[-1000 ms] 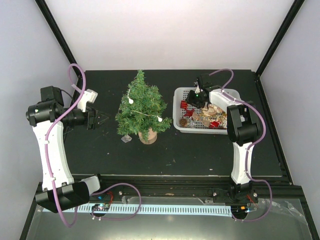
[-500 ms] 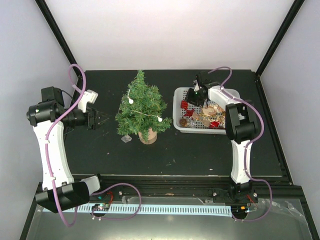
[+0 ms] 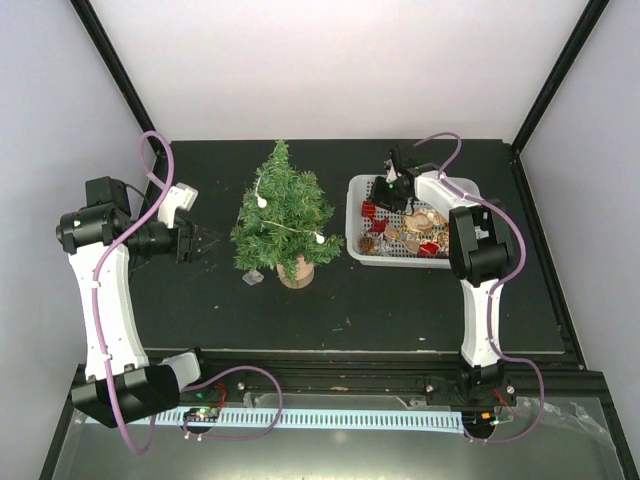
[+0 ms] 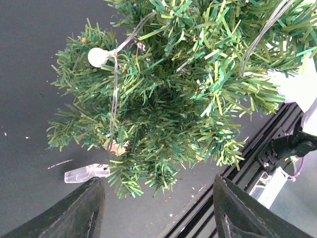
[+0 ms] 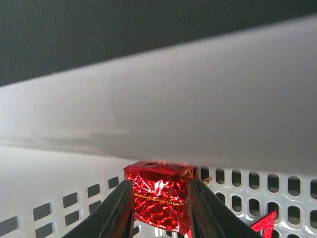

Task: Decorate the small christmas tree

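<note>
The small christmas tree (image 3: 282, 220) stands mid-table on its tan stump (image 3: 295, 272), with a light string and white bulbs (image 3: 262, 201) on it. My left gripper (image 3: 202, 241) is open and empty, just left of the tree. In the left wrist view the branches (image 4: 168, 99) fill much of the frame ahead of the gripper (image 4: 157, 181). My right gripper (image 3: 383, 197) is low in the white basket (image 3: 352, 232). In the right wrist view the gripper (image 5: 159, 198) is part open around a red foil gift-box ornament (image 5: 159, 191) by the basket wall (image 5: 198, 114).
The basket holds several more ornaments (image 3: 420, 232), red and tan. A clear plastic piece (image 3: 254, 278) lies on the black table by the stump; it also shows in the left wrist view (image 4: 86, 172). The table's near rail (image 4: 257, 144) runs in front of the tree.
My left gripper has barely moved. My right gripper has shifted slightly left and farther back inside the basket.
</note>
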You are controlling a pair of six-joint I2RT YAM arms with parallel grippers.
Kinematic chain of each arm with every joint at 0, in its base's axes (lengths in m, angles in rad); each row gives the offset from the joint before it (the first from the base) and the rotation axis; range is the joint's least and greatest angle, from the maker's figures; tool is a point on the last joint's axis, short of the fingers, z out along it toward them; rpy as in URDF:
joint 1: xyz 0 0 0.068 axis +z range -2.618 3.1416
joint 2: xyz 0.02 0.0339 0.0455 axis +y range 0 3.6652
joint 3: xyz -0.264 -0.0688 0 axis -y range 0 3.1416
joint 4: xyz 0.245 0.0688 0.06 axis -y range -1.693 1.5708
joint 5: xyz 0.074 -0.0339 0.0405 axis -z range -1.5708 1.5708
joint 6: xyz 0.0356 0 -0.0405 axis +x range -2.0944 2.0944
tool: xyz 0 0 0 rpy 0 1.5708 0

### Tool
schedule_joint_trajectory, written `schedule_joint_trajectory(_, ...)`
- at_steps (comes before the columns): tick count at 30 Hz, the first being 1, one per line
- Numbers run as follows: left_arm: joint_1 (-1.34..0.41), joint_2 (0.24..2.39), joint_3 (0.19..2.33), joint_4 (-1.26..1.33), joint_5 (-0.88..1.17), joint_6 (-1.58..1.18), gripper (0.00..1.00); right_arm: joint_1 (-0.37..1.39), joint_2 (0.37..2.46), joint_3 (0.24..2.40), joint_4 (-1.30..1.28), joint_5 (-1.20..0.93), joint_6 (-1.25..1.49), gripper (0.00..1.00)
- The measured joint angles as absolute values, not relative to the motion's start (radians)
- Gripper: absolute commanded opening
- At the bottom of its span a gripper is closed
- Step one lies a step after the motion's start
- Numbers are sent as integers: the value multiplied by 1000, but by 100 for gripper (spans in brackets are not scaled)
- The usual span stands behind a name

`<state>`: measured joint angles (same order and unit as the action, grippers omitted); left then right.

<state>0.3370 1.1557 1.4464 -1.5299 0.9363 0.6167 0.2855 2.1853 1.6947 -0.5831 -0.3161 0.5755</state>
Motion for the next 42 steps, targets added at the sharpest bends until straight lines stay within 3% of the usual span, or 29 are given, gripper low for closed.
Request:
schedule_joint_trajectory(9,337,1140,1436,-1530,939,636,61,298,2083,1534,-535,-294,571,35)
schedule_joint_trajectory(23,337,1129,1429,-1531,943,656,61,302,2071,1482,-583,-290,591,32)
schedule_joint_trajectory(42,337,1119,1424,-1534,943,663,61,305,1967,1288,-296,-264,974,29)
